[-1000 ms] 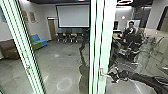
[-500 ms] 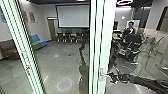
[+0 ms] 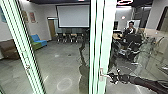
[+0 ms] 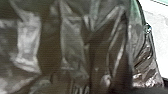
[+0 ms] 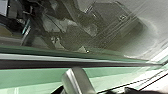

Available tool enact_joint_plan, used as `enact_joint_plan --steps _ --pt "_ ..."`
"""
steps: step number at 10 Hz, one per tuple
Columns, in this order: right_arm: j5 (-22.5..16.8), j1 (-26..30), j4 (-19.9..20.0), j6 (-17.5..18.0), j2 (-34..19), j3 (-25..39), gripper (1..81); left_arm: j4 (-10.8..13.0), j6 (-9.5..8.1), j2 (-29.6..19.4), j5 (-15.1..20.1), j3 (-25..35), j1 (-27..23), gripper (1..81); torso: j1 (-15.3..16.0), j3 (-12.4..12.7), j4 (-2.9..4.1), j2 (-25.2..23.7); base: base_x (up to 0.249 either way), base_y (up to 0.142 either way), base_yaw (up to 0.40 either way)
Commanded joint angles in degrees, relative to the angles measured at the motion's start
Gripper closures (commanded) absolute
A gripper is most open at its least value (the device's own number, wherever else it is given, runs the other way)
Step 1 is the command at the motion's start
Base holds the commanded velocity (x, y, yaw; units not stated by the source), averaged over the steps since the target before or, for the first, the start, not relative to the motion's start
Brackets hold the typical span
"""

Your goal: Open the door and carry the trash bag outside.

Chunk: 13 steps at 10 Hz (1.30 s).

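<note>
The glass door's pale frame [image 3: 103, 47] stands upright before me in the head view, with a metal lever handle [image 3: 101, 74] on it. My right gripper [image 3: 113, 77] comes from the right and is at the free end of that handle; whether it touches cannot be made out. In the right wrist view the handle [image 5: 77, 80] shows large and close, beside the pale green door frame [image 5: 37, 76]. Dark, shiny, creased plastic of the trash bag [image 4: 72, 42] is right up against the left wrist camera.
Another pale frame post [image 3: 26, 53] slants down at the left. Through the glass are a sofa with blue and green seats [image 3: 38, 41], a row of chairs [image 3: 71, 37], a projection screen [image 3: 73, 16] and a grey floor [image 3: 62, 65]. A person [image 3: 130, 28] is at the right.
My right gripper and forearm have shifted slightly beside the handle. The door and the camera have kept their places.
</note>
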Motion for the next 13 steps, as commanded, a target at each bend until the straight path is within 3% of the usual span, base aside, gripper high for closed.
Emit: enact_joint_plan --steps 1,7,9,10,13 --pt "-16.91 3.88 -1.00 -2.67 0.44 7.01 1.0 -0.32 0.35 -0.17 3.77 -0.19 -3.69 81.1 0.00 0.00 0.00 0.00 0.000 0.000 0.000" --pt "-16.65 3.53 -1.00 -2.76 0.08 7.81 1.0 -0.49 0.35 -0.16 3.77 -0.19 -3.69 81.1 0.13 -0.02 0.00 0.04 0.000 0.000 0.000" --pt "-16.29 3.70 -1.00 -2.76 0.08 8.43 1.0 -0.49 0.35 -0.16 3.68 -0.19 -3.60 81.1 0.13 -5.77 0.00 0.04 0.000 0.000 0.000" --pt "-16.21 3.79 -1.00 -2.84 0.08 8.43 1.0 -0.49 0.35 -0.16 3.77 -0.19 -3.60 81.1 0.11 -1.44 0.00 0.04 0.000 0.000 0.000" --pt "-16.56 2.91 -1.18 -2.75 1.66 7.73 1.0 -0.49 0.35 -0.16 3.77 -0.19 -3.60 81.1 0.09 -4.61 -0.02 0.02 0.000 0.000 0.000"
